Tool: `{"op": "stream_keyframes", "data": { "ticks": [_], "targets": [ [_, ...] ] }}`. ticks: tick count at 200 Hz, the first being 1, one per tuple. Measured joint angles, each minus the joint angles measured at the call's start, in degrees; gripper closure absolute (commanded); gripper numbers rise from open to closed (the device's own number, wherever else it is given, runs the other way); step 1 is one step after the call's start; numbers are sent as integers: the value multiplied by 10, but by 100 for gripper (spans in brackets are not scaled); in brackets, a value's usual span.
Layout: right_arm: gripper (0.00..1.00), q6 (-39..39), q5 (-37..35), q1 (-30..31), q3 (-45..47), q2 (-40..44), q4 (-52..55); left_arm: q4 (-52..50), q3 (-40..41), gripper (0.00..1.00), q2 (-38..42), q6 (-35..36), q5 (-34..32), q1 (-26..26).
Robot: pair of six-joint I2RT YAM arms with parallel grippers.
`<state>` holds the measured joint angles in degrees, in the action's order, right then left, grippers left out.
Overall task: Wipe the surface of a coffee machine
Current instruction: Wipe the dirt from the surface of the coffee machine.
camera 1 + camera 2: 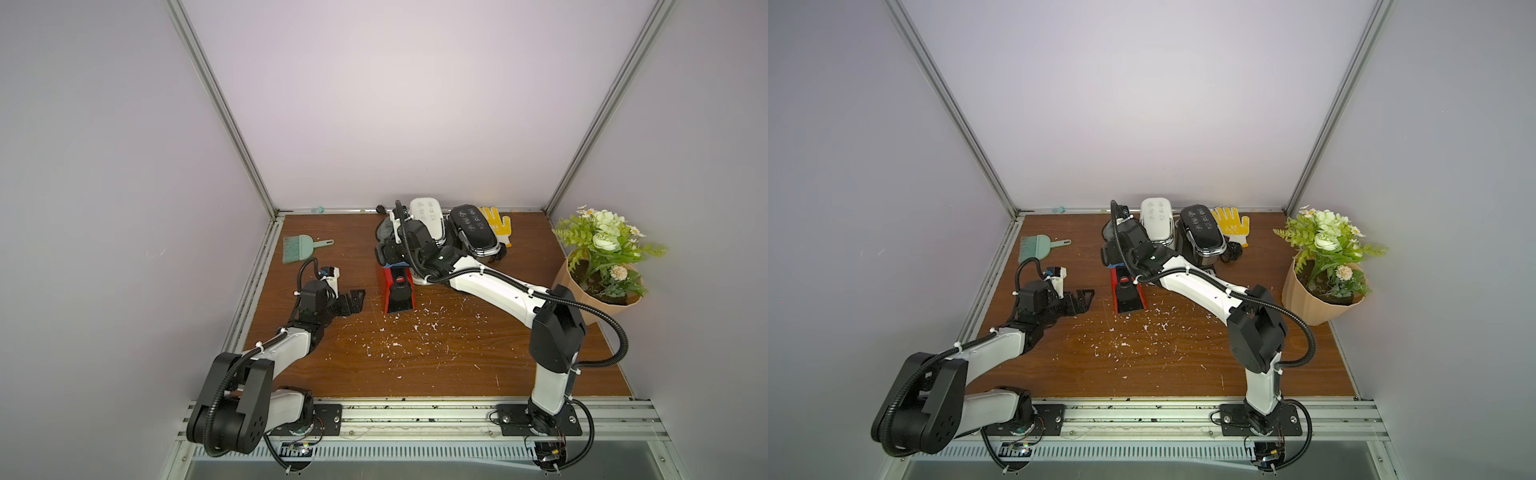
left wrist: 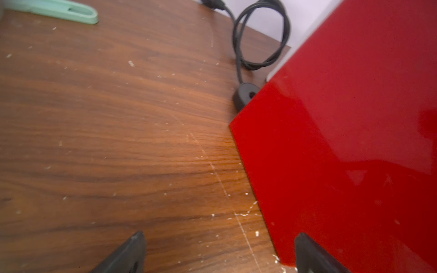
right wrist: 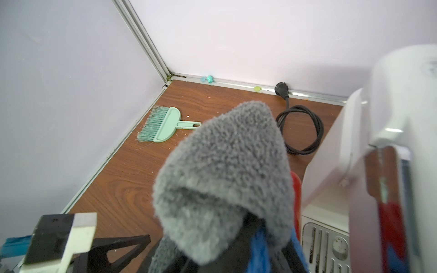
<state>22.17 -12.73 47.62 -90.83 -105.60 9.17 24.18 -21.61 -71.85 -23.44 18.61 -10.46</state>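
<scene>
A red coffee machine [image 1: 399, 293] [image 1: 1128, 293] stands mid-table, and its glossy side fills the right part of the left wrist view [image 2: 343, 141]. My right gripper [image 1: 388, 253] [image 3: 236, 248] hangs over the machine's rear top, shut on a grey-and-blue cloth [image 1: 384, 230] [image 1: 1109, 232] [image 3: 224, 165] that drapes over and hides its fingers. On the table to the left of the machine, my left gripper [image 1: 355, 301] [image 1: 1084, 299] [image 2: 218, 250] is open. One of its fingertips [image 2: 305, 245] is next to the red side panel, with nothing held.
A white machine [image 1: 426, 216] [image 3: 354, 165] and a black machine [image 1: 476, 230] stand behind, with a yellow glove [image 1: 496, 224]. A green brush [image 1: 299, 249] [image 3: 163, 125] lies back left. A coiled black cord [image 3: 300, 132] lies nearby, a potted plant [image 1: 598, 270] stands right, and white crumbs [image 1: 415, 332] litter the table.
</scene>
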Motion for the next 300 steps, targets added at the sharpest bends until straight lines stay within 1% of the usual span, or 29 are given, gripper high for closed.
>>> {"op": "stream_keyframes", "data": {
  "ticks": [33, 54, 80, 108, 146, 180, 205, 227, 250, 263, 300],
  "targets": [
    [81, 17, -9, -13, 104, 76, -8, 1, 0, 2, 41, 21, -19, -54],
    [81, 28, 4, -21, 176, 113, -8, 4, 1, 4, 70, 32, -38, -85],
    [80, 35, 24, -22, 238, 124, -9, 4, 10, 5, 104, 43, -83, -128],
    [80, 43, 61, -29, 287, 125, -20, 2, 31, 6, 127, 34, -119, -152],
    [80, 54, 128, -48, 342, 124, -92, 2, 81, 5, 146, 4, -137, -181],
    [80, 61, 159, -62, 347, 94, -142, 16, 75, 5, 114, -16, -137, -197],
    [80, 62, 164, -68, 347, 70, -166, 33, 50, 4, 52, -24, -137, -200],
    [80, 67, 178, -67, 357, 68, -189, 35, 11, 3, -10, -25, -143, -201],
    [80, 76, 181, -60, 366, 68, -207, 24, -28, 1, -52, -25, -175, -202],
    [80, 82, 176, -52, 369, 68, -214, 9, -31, 0, -52, -26, -200, -202],
    [80, 95, 184, -17, 369, 68, -222, -44, -40, 1, -48, -26, -280, -202]
  ]
}}
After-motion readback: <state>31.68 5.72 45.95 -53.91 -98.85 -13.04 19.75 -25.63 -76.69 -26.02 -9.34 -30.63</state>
